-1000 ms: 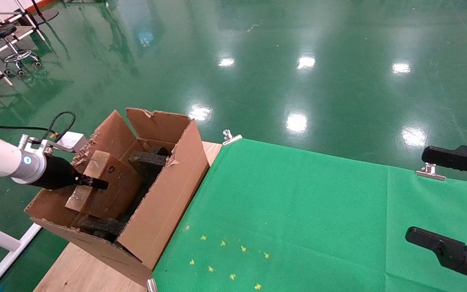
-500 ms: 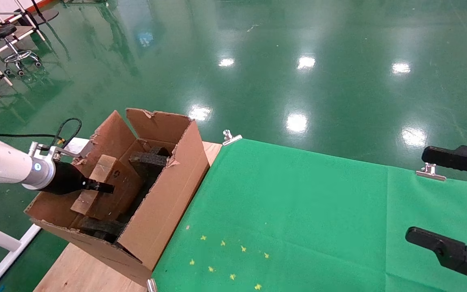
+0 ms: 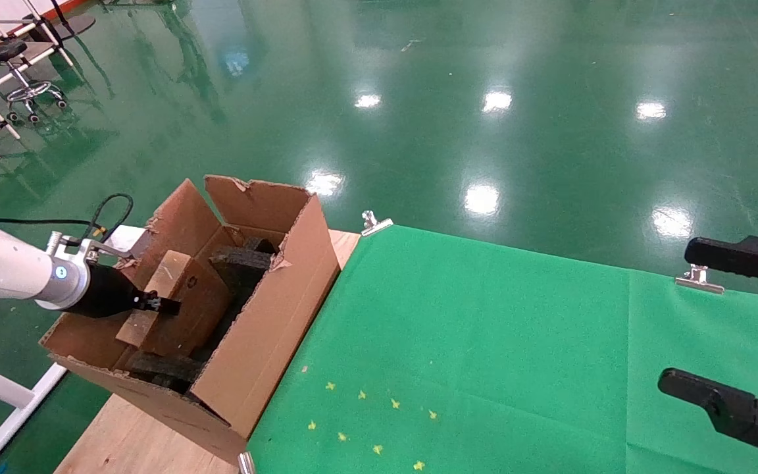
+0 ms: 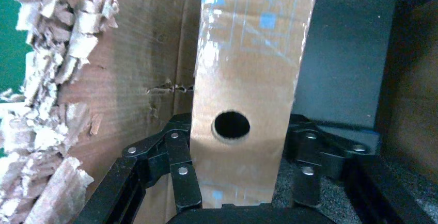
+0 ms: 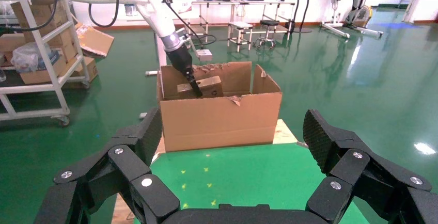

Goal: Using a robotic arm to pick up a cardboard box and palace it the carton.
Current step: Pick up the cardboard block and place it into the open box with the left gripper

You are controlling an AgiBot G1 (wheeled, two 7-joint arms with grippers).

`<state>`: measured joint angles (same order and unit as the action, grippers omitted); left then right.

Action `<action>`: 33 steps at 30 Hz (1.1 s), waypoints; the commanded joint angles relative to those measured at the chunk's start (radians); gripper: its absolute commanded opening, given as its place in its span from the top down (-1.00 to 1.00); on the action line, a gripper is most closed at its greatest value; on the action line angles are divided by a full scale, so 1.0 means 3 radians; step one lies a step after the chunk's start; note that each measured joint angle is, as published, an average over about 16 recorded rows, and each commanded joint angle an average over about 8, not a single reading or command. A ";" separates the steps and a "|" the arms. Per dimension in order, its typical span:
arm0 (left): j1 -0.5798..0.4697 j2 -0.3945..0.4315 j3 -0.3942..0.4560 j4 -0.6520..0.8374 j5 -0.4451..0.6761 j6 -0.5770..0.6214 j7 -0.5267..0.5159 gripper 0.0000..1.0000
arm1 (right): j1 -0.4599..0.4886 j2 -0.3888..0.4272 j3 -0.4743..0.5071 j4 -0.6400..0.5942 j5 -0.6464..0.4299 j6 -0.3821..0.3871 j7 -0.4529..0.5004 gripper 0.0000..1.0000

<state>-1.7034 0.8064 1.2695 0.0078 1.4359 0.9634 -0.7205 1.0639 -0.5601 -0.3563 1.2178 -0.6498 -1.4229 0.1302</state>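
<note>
One left end effector [image 3: 155, 303] releasing cardboard box [image 3: 178, 309], inside carton [image 3: 267, 316]

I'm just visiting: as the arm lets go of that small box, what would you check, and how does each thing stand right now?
1. Small box inside the carton walls: ok.
2. Left gripper opening to release the box, fingers on both sides: ok.
3. Box resting on the foam or carton floor: cannot tell, its lower end is hidden.
4. Gripper free of the torn flap: ok, though close.
5. Right gripper parked away over the green mat, open: ok.
</note>
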 commanded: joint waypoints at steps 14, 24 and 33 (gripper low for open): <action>-0.0137 0.0006 0.0027 0.0014 0.0036 0.0035 -0.0045 -1.00 | 0.0000 0.0000 0.0000 0.0000 0.0000 0.0000 0.0000 -1.00; -0.0375 -0.0015 -0.0031 -0.0001 -0.0050 0.0101 -0.0106 -1.00 | 0.0000 0.0000 0.0000 0.0000 0.0000 0.0000 0.0000 -1.00; -0.0821 -0.0137 -0.0316 -0.0199 -0.0460 0.0497 -0.0173 -1.00 | 0.0000 0.0000 0.0000 0.0000 0.0000 0.0000 0.0000 -1.00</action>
<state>-1.9406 0.7679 1.1768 -0.0555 1.2996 1.1178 -0.7798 1.0639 -0.5601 -0.3563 1.2177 -0.6498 -1.4229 0.1302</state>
